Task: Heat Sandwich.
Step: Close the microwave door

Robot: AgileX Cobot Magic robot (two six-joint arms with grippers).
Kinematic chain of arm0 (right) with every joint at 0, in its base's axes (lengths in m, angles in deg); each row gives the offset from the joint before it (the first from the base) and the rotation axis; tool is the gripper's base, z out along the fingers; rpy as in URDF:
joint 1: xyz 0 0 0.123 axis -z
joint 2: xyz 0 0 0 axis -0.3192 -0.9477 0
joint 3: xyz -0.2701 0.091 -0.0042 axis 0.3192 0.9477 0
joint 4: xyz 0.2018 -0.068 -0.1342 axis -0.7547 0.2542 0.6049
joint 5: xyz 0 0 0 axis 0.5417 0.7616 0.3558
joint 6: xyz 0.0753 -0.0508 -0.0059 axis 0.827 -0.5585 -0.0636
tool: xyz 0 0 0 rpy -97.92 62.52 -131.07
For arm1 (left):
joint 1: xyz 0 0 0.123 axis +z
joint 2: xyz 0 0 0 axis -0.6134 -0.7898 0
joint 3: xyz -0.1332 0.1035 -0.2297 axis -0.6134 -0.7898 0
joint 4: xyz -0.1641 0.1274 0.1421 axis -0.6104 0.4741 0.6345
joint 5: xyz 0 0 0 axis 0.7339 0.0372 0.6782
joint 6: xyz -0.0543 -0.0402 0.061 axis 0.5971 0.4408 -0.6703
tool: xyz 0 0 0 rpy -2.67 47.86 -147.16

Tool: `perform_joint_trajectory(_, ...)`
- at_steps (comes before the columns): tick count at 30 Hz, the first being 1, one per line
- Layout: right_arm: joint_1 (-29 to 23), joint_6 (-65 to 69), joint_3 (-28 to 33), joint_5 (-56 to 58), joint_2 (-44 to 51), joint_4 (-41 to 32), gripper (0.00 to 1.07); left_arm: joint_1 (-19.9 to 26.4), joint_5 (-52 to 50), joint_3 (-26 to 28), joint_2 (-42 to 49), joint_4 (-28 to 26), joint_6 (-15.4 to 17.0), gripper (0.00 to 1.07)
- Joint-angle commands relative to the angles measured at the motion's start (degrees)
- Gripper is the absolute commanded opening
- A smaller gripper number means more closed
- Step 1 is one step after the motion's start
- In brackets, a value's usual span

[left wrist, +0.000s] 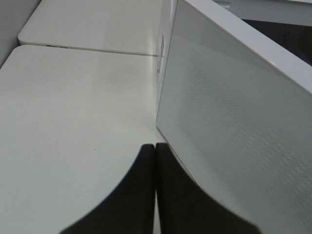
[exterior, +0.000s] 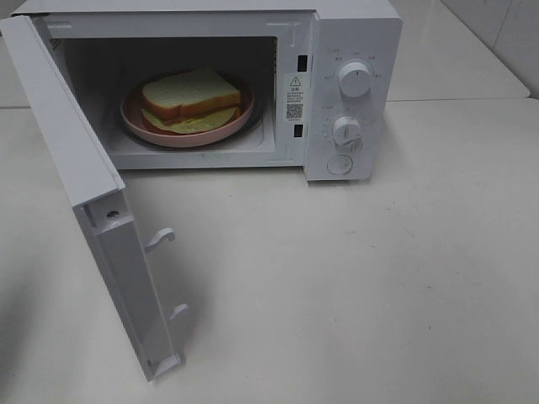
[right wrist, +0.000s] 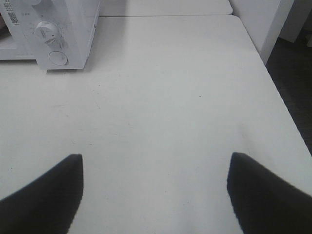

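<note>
Sandwich (exterior: 189,101) rests on its pink plate (exterior: 135,118) inside the open microwave (exterior: 354,34) at the table's (exterior: 379,295) far edge. My left gripper (left wrist: 156,161), fingers pressed together and empty, sits just beside the door's (left wrist: 234,122) outer face; my right gripper (right wrist: 155,185) hovers spread over bare table. I judge a flat, steady push near the door's free edge closes it best.

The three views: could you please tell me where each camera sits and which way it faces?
Exterior high: above the table, looking down at the open microwave with the sandwich inside; no arm shows.
Left wrist: behind the shut left gripper, facing the door.
Right wrist: behind the open right gripper, facing bare table.
Shared: exterior and right wrist both show the knobs.
</note>
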Motion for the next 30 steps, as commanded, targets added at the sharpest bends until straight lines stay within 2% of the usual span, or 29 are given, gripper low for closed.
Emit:
perform_joint_trajectory(1,0.2,-0.6,0.1,-0.9,1.5,-0.1,0.76,0.3,-11.7,-3.3,-3.6,0.8,0.1,0.00)
perform_joint_trajectory(2,0.2,-0.6,0.1,-0.9,1.5,-0.1,0.76,0.3,-18.3,-5.1,-6.3,1.8,0.1,0.00)
perform_joint_trajectory(3,0.2,-0.6,0.1,-0.9,1.5,-0.1,0.76,0.3,-18.3,-5.1,-6.3,1.8,0.1,0.00)
perform_joint_trajectory(7,0.2,-0.6,0.1,-0.9,1.5,-0.1,0.76,0.3,-32.5,-8.0,-13.5,4.0,0.6,0.00)
perform_joint_trajectory(14,0.2,-0.6,0.1,-0.9,1.5,-0.1,0.76,0.3,-45.7,-8.1,-22.8,6.5,0.6,0.00)
perform_joint_trajectory(19,0.2,-0.6,0.1,-0.9,1.5,-0.1,0.76,0.3,-54.9,-8.1,-30.3,12.5,0.8,0.00)
perform_joint_trajectory(21,0.2,-0.6,0.1,-0.9,1.5,-0.1,0.76,0.3,-59.6,-8.0,-34.5,16.6,2.8,0.00)
perform_joint_trajectory(22,0.2,-0.6,0.1,-0.9,1.5,-0.1,0.76,0.3,-59.6,-8.0,-34.5,16.6,2.8,0.00)
perform_joint_trajectory(25,0.2,-0.6,0.1,-0.9,1.5,-0.1,0.76,0.3,-66.3,-7.8,-39.1,21.8,6.8,0.00)
perform_joint_trajectory(28,0.2,-0.6,0.1,-0.9,1.5,-0.1,0.76,0.3,-69.0,-7.4,-41.6,24.1,7.3,0.00)
perform_joint_trajectory(30,0.2,-0.6,0.1,-0.9,1.5,-0.1,0.76,-0.6,-69.6,-5.8,-44.7,27.1,8.9,0.00)
